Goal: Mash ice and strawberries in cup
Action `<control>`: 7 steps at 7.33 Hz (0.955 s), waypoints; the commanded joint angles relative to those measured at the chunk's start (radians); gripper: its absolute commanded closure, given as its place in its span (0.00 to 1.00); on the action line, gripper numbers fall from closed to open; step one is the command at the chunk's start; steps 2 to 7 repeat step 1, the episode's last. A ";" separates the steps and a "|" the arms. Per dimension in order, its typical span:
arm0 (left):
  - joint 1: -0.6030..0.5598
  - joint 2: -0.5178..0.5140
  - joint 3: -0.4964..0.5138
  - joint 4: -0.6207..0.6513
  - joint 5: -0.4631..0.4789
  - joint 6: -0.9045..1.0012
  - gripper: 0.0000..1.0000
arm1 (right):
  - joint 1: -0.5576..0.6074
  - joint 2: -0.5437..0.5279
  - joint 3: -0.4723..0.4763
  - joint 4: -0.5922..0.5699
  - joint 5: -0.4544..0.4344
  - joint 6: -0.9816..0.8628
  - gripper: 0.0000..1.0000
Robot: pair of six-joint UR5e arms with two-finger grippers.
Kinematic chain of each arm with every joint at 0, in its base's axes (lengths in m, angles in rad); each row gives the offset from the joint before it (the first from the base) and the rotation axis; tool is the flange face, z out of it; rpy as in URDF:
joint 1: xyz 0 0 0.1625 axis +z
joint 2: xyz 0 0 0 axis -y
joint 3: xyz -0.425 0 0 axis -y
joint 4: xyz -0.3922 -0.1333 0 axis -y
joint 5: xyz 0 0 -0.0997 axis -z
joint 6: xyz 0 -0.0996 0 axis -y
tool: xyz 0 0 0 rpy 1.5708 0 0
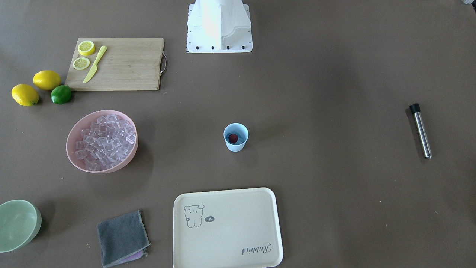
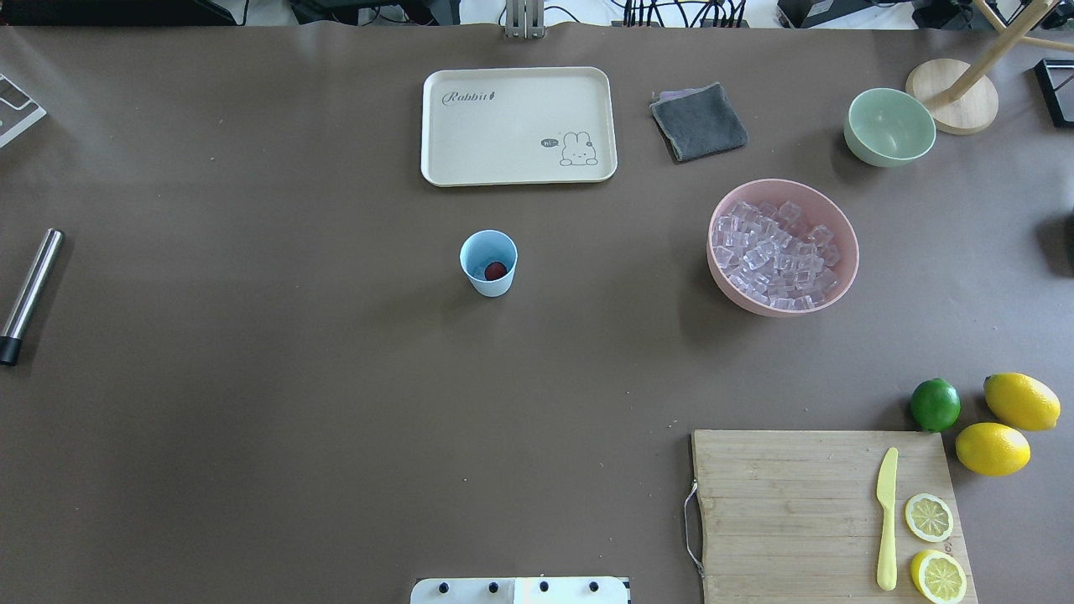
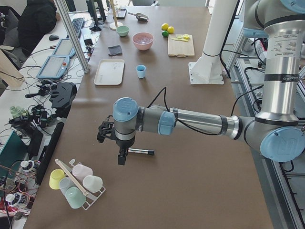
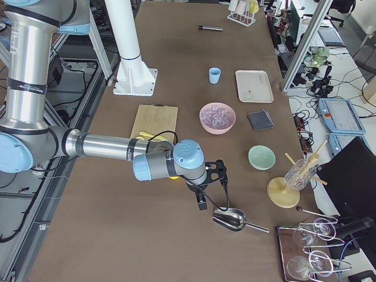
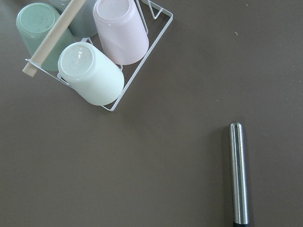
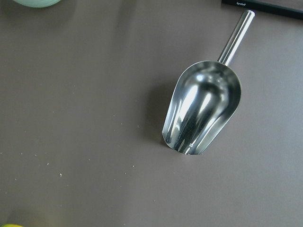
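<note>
Cup (image 1: pixel 235 138) holds one strawberry (image 1: pixel 233 138); two whole lemons (image 1: pixel 47 80) apart (left fingers (image 3: pixel 122 157), right fingers (image 4: pixel 201 203): cannot tell spread).

The left arm (image 3: pixel 200 122) stretches out level, with the left gripper (image 3: pixel 122 161) pointing straight down. The right arm (image 4: pixel 106 147) is posed alike, right gripper (image 4: pixel 201 204) downward. Whether the fingers are parted cannot be told.

The cream tray (image 2: pixel 518 126) reads "Rabbit" at its upper left, overhead view; its tiny speech bubble (image 2: pixel 550 143) seemingly says "hi".
</note>
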 commanded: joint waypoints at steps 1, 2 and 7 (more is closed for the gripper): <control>0.001 -0.001 0.001 0.000 0.000 0.001 0.02 | -0.001 0.002 -0.003 0.000 -0.003 0.000 0.01; 0.001 -0.001 0.001 0.000 0.000 0.001 0.02 | -0.001 0.002 -0.003 0.000 -0.003 0.000 0.01; 0.001 -0.001 0.001 0.000 0.000 0.001 0.02 | -0.001 0.002 -0.003 0.000 -0.003 0.000 0.01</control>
